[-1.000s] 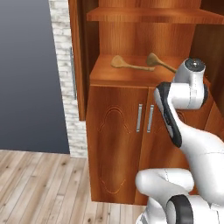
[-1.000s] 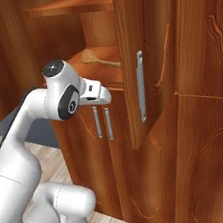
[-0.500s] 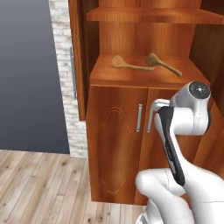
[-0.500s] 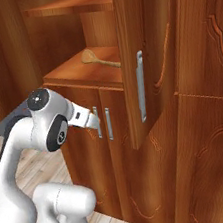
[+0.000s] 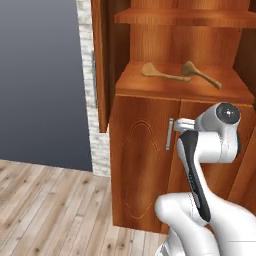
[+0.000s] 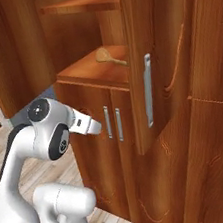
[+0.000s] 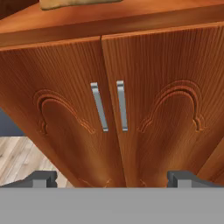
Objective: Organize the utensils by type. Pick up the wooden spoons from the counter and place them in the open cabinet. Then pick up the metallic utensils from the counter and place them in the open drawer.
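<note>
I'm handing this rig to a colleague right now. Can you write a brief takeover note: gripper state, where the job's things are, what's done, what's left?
Gripper: open and empty, low in front of the closed lower cabinet doors, facing their two handles.
Wooden spoons: two lie on the shelf of the open cabinet, one to the left, the other to the right, their handles pointing right.
Done: the wooden spoon step looks complete.
Left: metallic utensils into the open drawer; these are outside the current views, so find them first.

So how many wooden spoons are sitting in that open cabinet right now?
2, both on the cabinet ledge: left spoon and right spoon, their handles pointing right. More could be hidden behind the doors.
</note>
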Robot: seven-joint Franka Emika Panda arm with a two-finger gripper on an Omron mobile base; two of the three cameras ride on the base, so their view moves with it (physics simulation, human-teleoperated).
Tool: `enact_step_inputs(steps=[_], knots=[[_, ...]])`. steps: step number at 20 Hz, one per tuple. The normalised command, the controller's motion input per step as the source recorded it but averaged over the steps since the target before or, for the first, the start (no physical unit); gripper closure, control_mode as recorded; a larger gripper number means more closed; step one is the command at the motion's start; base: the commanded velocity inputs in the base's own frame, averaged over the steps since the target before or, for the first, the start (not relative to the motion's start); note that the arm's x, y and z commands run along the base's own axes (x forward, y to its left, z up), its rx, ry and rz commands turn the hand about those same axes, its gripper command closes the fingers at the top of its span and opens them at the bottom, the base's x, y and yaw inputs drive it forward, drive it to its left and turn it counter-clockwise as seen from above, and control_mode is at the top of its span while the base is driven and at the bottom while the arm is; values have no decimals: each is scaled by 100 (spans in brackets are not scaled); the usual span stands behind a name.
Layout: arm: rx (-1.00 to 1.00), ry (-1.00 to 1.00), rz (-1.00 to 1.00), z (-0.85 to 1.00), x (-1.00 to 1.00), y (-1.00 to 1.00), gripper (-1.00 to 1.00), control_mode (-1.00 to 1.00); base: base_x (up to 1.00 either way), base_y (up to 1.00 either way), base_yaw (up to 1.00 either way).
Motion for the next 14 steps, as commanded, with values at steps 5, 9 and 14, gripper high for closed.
enact_step_inputs(steps=[5, 9, 14], knots=[[0, 0, 0, 0, 0, 0, -100, 100, -30, -12, 94], [0, 0, 0, 0, 0, 0, -100, 100, -20, -40, 90], [0, 0, 0, 0, 0, 0, -100, 100, -45, -5, 89]])
